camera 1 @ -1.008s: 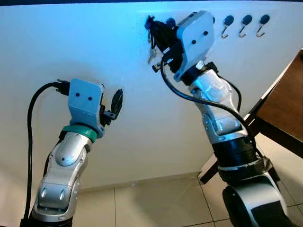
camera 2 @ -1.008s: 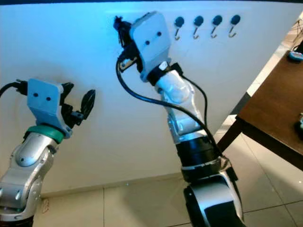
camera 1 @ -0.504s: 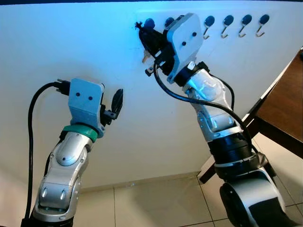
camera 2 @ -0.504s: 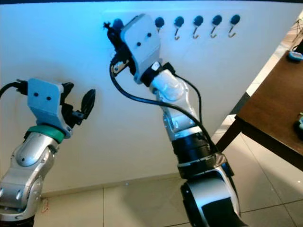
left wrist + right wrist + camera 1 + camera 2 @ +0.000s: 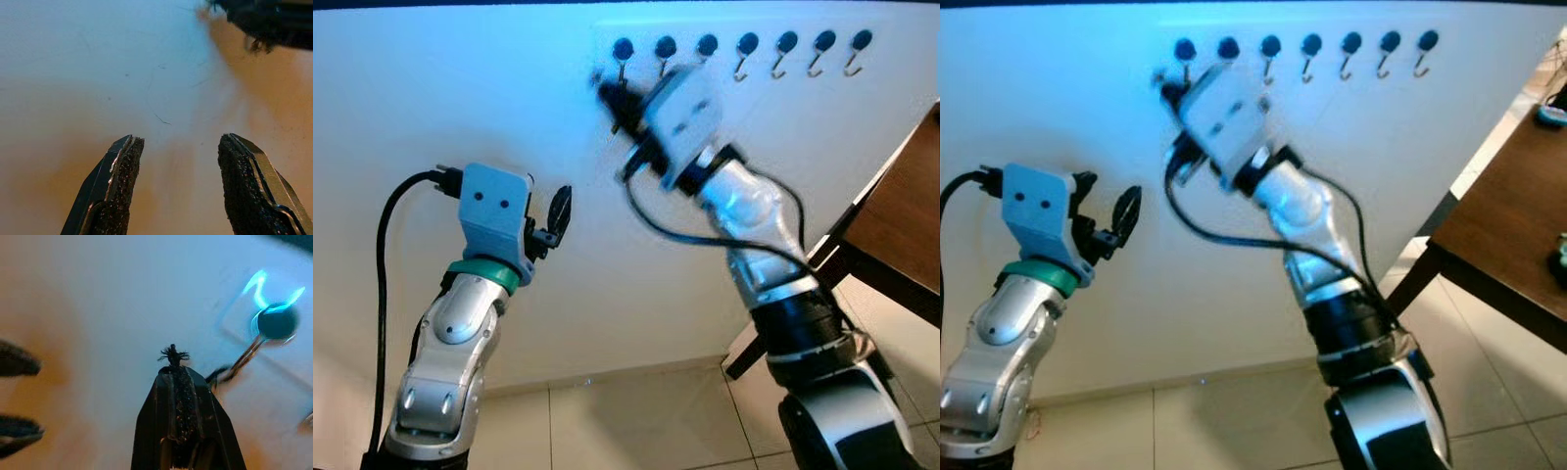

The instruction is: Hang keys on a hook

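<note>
Head views: right gripper (image 5: 612, 98), blurred, holds small dark keys (image 5: 619, 117) just below the leftmost dark-knobbed metal wall hook (image 5: 623, 54).
Left wrist: left gripper (image 5: 178, 188) spread, idle near white wall (image 5: 98, 63).
Right wrist: fingers pinched on black frayed cord (image 5: 173, 355), beside hook.
Handling: probably light, dangling; grip the cord.

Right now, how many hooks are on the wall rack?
7, in one row along the top of the wall: leftmost hook above the right hand, rightmost hook near the table. None look hidden.
</note>
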Available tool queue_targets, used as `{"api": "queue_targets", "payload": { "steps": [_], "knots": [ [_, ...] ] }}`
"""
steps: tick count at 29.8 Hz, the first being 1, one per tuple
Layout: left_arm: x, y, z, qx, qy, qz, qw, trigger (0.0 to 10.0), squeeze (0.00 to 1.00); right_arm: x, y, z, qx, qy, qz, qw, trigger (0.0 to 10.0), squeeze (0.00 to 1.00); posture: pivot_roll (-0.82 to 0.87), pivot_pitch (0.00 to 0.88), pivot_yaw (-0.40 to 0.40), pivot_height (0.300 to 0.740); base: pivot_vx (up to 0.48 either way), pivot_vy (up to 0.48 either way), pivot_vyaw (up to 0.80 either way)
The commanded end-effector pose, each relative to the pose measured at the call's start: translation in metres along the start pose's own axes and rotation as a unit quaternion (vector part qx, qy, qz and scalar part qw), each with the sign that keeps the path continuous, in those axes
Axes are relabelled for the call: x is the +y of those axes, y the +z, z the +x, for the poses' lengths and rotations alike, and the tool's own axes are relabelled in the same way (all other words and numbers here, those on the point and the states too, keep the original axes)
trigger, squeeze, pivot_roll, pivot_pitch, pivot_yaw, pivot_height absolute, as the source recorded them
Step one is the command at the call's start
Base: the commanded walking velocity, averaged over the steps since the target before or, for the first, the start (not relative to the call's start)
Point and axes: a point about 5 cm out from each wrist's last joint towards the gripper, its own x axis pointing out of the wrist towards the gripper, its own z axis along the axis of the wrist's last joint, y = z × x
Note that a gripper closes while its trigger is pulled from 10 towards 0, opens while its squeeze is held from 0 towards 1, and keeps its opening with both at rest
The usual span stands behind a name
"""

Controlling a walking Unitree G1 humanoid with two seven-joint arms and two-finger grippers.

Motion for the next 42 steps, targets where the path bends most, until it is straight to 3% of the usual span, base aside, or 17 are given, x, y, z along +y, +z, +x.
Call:
{"api": "queue_targets", "payload": {
  "steps": [1, 12, 13, 14, 15, 17, 18, 19, 22, 25, 29, 32, 40, 42],
  "knots": [
    [-0.001, 0.001, -0.001, 0.001, -0.002, 0.001, 1.0, 10.0, 0.0, 0.006, 0.001, -0.001, -0.001, 0.013, -0.018, 1.0, 10.0, 0.0, -0.02, 0.106, 0.062, 0.74, 0.0, 0.0, 0.0],
    [-0.001, 0.001, -0.001, 0.002, -0.005, 0.002, 1.0, 10.0, 0.0, 0.0, 0.001, -0.004, -0.003, -0.029, -0.015, 0.999, 10.0, 0.0, -0.02, 0.104, 0.063, 0.74, 0.0, 0.0, 0.0],
    [-0.001, 0.001, -0.001, 0.002, -0.005, 0.002, 1.0, 10.0, 0.0, -0.001, 0.001, -0.004, -0.008, -0.036, -0.004, 0.999, 10.0, 0.96, -0.02, 0.102, 0.062, 0.74, 0.0, 0.0, 0.0],
    [-0.001, 0.0, -0.001, 0.003, -0.005, 0.002, 1.0, 10.0, 0.0, -0.001, 0.002, -0.004, -0.011, -0.039, 0.003, 0.999, 10.0, 1.0, -0.02, 0.102, 0.062, 0.74, 0.0, 0.0, 0.0],
    [-0.001, 0.0, -0.001, 0.003, -0.005, 0.002, 1.0, 10.0, 0.0, -0.001, 0.002, -0.004, -0.011, -0.039, 0.003, 0.999, 10.0, 1.0, -0.02, 0.102, 0.062, 0.74, 0.0, 0.0, 0.0],
    [-0.003, 0.0, -0.002, 0.004, -0.006, 0.002, 1.0, 10.0, 0.0, -0.001, 0.007, -0.008, -0.04, -0.037, 0.065, 0.996, 10.0, 1.0, -0.02, 0.1, 0.061, 0.74, 0.0, 0.0, 0.0],
    [-0.003, 0.0, -0.002, 0.004, -0.006, 0.002, 1.0, 10.0, 0.0, -0.001, 0.007, -0.008, -0.04, -0.037, 0.065, 0.996, 10.0, 1.0, -0.02, 0.1, 0.061, 0.74, 0.0, 0.0, 0.0],
    [-0.003, 0.0, -0.002, 0.005, -0.007, 0.001, 1.0, 10.0, 0.0, 0.0, 0.01, -0.011, -0.054, -0.032, 0.098, 0.993, 10.0, 0.0, -0.02, 0.1, 0.061, 0.74, 0.0, 0.0, 0.0],
    [-0.004, -0.001, -0.003, 0.005, -0.008, 0.001, 1.0, 10.0, 0.0, 0.001, 0.011, -0.014, -0.063, -0.026, 0.13, 0.989, 10.0, 0.0, -0.02, 0.1, 0.061, 0.74, 0.0, 0.0, 0.0],
    [-0.004, -0.001, -0.004, 0.006, -0.008, 0.001, 1.0, 10.0, 0.0, 0.01, 0.007, -0.03, -0.053, 0.004, 0.184, 0.982, 10.0, 0.0, -0.02, 0.101, 0.057, 0.74, 0.0, 0.0, 0.0],
    [-0.003, -0.001, -0.005, 0.007, -0.008, 0.002, 1.0, 10.0, 0.0, 0.013, 0.005, -0.036, -0.047, 0.014, 0.19, 0.981, 10.0, 0.0, -0.02, 0.102, 0.058, 0.74, 0.0, 0.0, 0.0],
    [-0.003, -0.004, -0.006, 0.011, -0.012, 0.001, 1.0, 10.0, 0.0, 0.014, -0.004, -0.058, -0.016, -0.007, 0.2, 0.98, 10.0, 0.0, -0.03, 0.107, 0.067, 0.74, 0.0, 0.0, 0.0],
    [-0.006, -0.004, -0.004, 0.012, -0.019, -0.001, 1.0, 10.0, 0.0, 0.007, -0.012, -0.064, 0.003, -0.066, 0.194, 0.979, 10.0, 0.0, -0.04, 0.11, 0.078, 0.74, 0.0, 0.0, 0.0],
    [-0.007, -0.005, -0.004, 0.014, -0.022, 0.0, 1.0, 10.0, 0.0, 0.013, -0.013, -0.065, 0.007, -0.065, 0.203, 0.977, 10.0, 0.0, -0.04, 0.107, 0.078, 0.74, 0.0, 0.0, 0.0]
  ]
}}
